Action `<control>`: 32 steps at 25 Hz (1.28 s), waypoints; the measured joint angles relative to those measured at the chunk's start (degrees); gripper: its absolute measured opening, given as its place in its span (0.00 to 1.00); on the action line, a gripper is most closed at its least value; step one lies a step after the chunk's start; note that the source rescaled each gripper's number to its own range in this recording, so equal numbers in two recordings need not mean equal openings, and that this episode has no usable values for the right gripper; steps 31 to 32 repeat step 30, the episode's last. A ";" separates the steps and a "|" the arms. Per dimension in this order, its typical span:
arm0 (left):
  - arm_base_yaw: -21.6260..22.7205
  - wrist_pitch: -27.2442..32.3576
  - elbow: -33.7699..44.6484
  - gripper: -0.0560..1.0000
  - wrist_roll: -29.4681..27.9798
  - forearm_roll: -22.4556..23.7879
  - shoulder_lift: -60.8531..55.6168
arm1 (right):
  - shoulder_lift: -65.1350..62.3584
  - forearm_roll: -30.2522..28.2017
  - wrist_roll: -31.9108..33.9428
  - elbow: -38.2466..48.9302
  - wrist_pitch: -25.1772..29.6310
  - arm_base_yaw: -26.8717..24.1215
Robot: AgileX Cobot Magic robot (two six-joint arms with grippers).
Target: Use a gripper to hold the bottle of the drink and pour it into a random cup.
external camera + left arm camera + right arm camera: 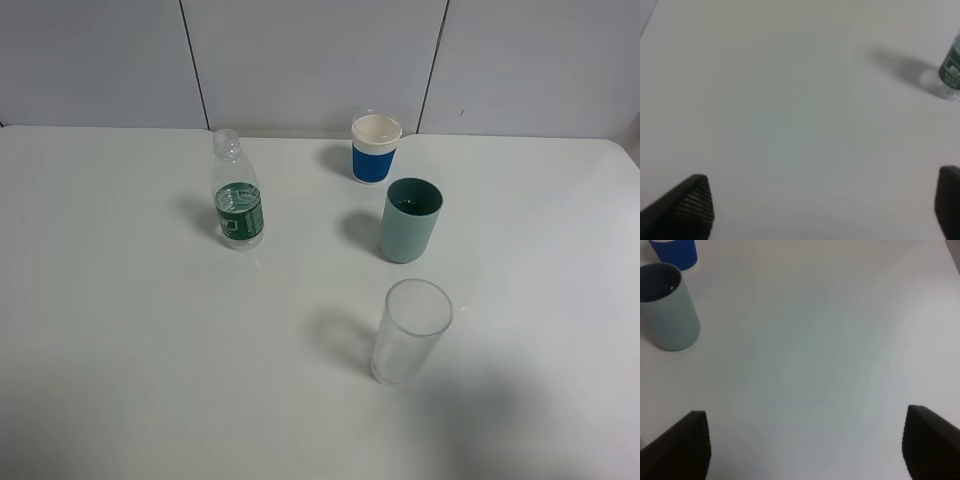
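Observation:
The clear bottle [237, 192] with a dark green label and no cap stands upright at the left of the table's middle. Its base also shows at the edge of the left wrist view [951, 70]. The grey-teal cup [411, 220] stands upright to its right and shows in the right wrist view [667, 306]. My left gripper [822, 207] is open and empty, well short of the bottle. My right gripper [805, 447] is open and empty, well apart from the cup. Neither gripper shows in the exterior view.
A white cup with a blue band [375, 148] stands behind the teal cup; its blue part shows in the right wrist view [674, 252]. A clear glass [410, 331] stands in front of the teal cup. The white table [120, 340] meets a grey wall behind.

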 joint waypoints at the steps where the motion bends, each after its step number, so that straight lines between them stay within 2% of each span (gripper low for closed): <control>1: 0.00 0.00 0.00 0.77 0.00 0.00 0.00 | 0.00 0.00 0.00 0.00 0.00 0.00; 32: 0.00 0.00 0.00 0.77 0.00 0.00 0.00 | 0.00 0.00 0.00 0.00 0.00 0.00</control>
